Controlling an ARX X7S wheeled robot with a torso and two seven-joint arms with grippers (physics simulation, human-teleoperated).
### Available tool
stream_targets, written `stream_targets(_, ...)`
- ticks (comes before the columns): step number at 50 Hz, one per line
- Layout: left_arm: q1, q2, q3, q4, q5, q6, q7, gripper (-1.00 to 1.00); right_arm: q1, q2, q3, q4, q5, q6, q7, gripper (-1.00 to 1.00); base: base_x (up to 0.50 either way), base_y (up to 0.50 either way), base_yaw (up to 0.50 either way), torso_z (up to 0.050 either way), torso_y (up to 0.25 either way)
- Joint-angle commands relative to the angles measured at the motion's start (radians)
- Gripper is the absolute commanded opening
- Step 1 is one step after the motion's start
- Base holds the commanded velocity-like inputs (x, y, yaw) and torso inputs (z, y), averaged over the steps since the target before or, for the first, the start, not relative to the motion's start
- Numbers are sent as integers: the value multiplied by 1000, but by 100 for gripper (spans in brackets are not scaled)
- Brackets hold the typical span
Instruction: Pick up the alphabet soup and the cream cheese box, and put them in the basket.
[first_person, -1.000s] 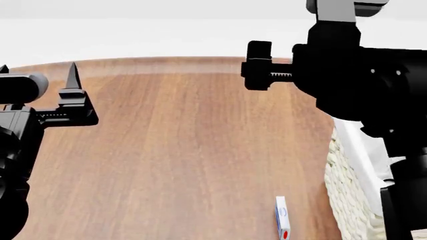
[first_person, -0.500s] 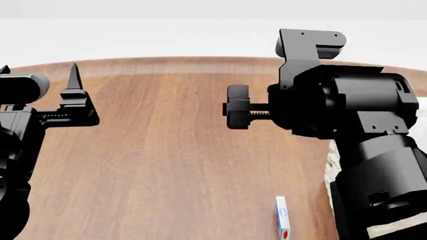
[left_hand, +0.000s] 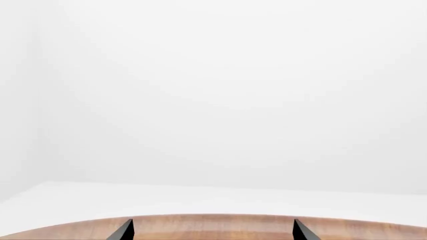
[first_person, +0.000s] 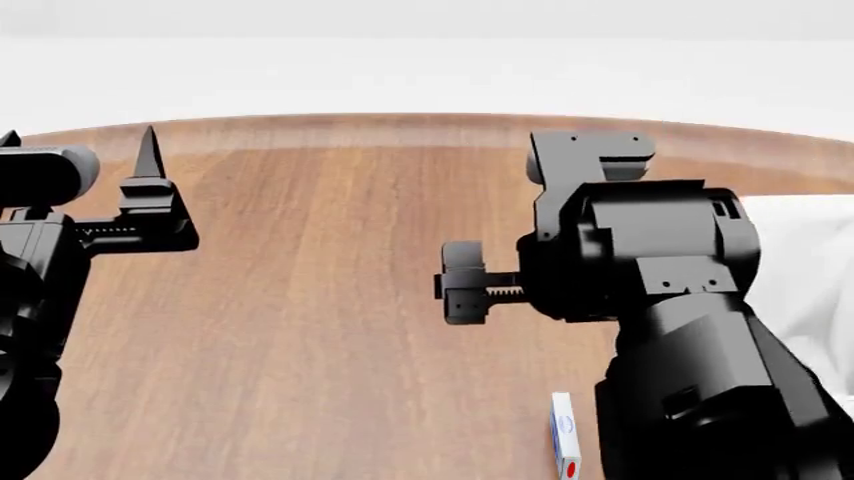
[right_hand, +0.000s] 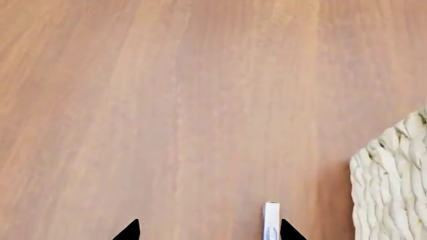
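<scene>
On the brown wooden tabletop (first_person: 334, 300), near the head view's lower edge: thin white-and-pale-blue cream cheese box with a red spot (first_person: 566, 437), standing on a narrow side, just beside the black right arm. Right gripper (right_hand: 207, 231): tips spread wide, empty, hanging above the wood, box end (right_hand: 270, 220) just inside one tip. Cream-white woven wicker basket (right_hand: 393, 185) close beside the box, not touching. Left gripper (left_hand: 212, 230): fingers wide apart, empty, held level over the table's far edge. Blue-labelled soup can: not seen anywhere.
</scene>
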Motion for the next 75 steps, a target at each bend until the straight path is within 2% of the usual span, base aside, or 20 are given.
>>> stream_targets(1, 3, -1, 3, -7, -1, 7, 0, 100, -31, -36, 122, 19, -196, 36, -51, 100, 0, 0, 0, 0, 0)
stream_targets(14, 4, -3, 6, -14, -1, 14, 0, 100, -81, -71, 306, 19, -462, 73, -100, 100, 0, 0, 0, 0, 0)
stream_targets(29, 1, -4, 12, -17, -1, 16, -3, 100, -126, -77, 449, 19, -628, 89, -119, 100, 0, 0, 0, 0, 0)
stream_targets(75, 5, -9, 19, -35, -12, 33, -1, 100, -130, -45, 625, 19, -722, 18, 54, 100, 0, 0, 0, 0, 0)
